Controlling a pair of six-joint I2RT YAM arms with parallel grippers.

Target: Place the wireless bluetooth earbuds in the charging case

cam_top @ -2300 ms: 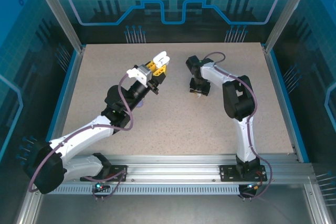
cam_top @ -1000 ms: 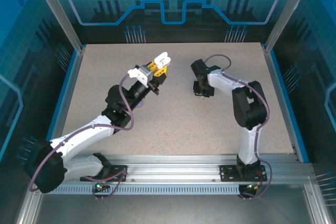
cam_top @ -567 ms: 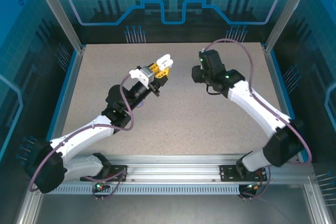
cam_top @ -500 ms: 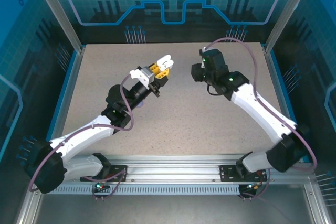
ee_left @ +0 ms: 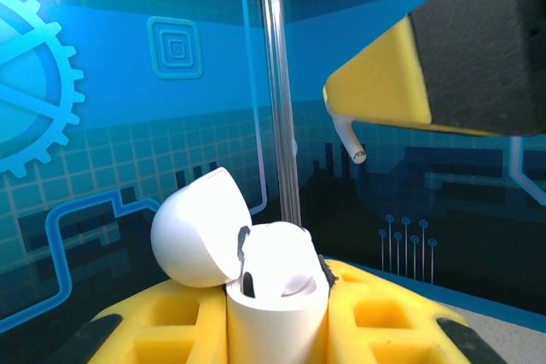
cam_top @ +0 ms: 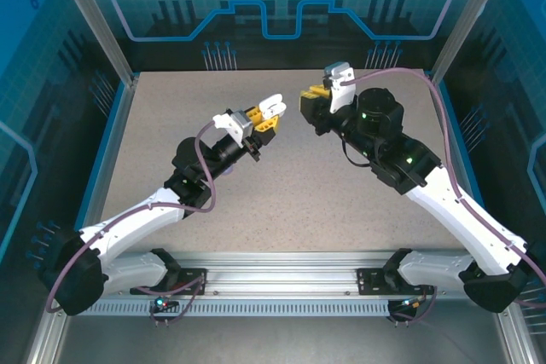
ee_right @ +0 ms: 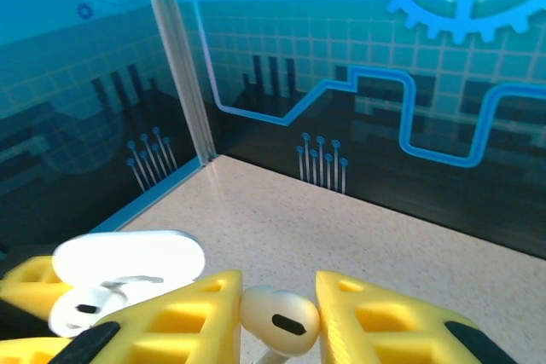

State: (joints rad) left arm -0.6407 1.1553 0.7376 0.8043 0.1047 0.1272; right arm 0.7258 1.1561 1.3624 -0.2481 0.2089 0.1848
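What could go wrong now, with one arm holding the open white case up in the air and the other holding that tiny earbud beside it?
1. The earbud is pinched by its smooth rounded head in the right gripper. It might slip out and drop to the table.
2. The charging case is held aloft in the left gripper. A slightly misaimed earbud could catch the rim or the open lid rather than its socket.

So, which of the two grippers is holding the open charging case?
The left gripper: the white charging case, lid open, sits between its fingers. The right gripper pinches a white earbud instead.
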